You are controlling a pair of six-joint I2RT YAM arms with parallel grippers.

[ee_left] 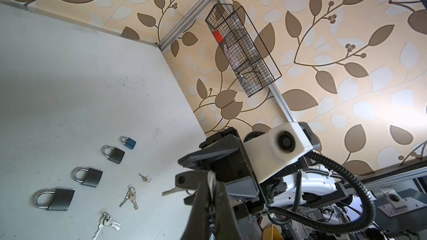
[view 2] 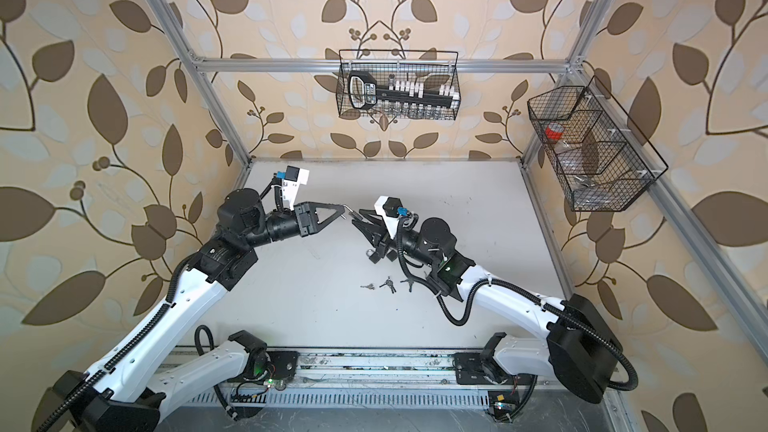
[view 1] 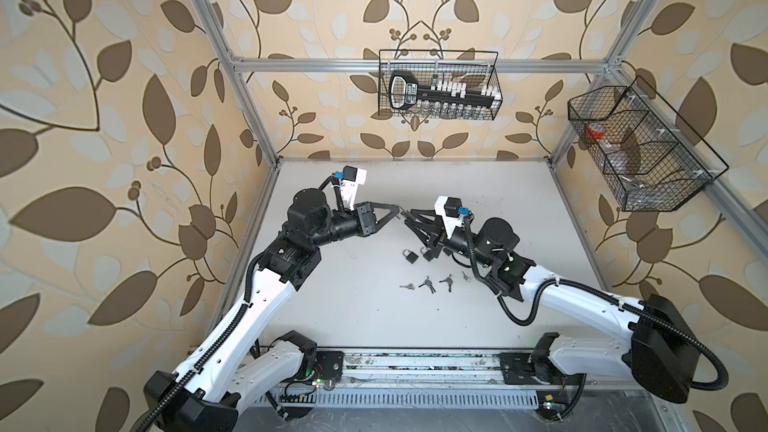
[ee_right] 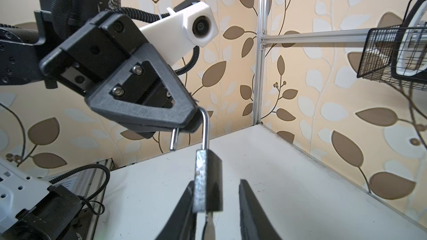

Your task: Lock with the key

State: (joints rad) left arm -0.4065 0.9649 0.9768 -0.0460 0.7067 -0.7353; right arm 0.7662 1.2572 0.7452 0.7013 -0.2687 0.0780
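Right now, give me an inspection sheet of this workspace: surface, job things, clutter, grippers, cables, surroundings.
Surface: white table, scuffed.
Job's things: open padlock hangs by its shackle; key seems inserted.
Clutter: four spare padlocks and loose keys on the table.
Grippers: left gripper shut on the shackle; right gripper open around the padlock's body.
Cables: black hoses along both arms; one loops beside the right arm.
Surroundings: two wire baskets on the frame; leaf wallpaper.
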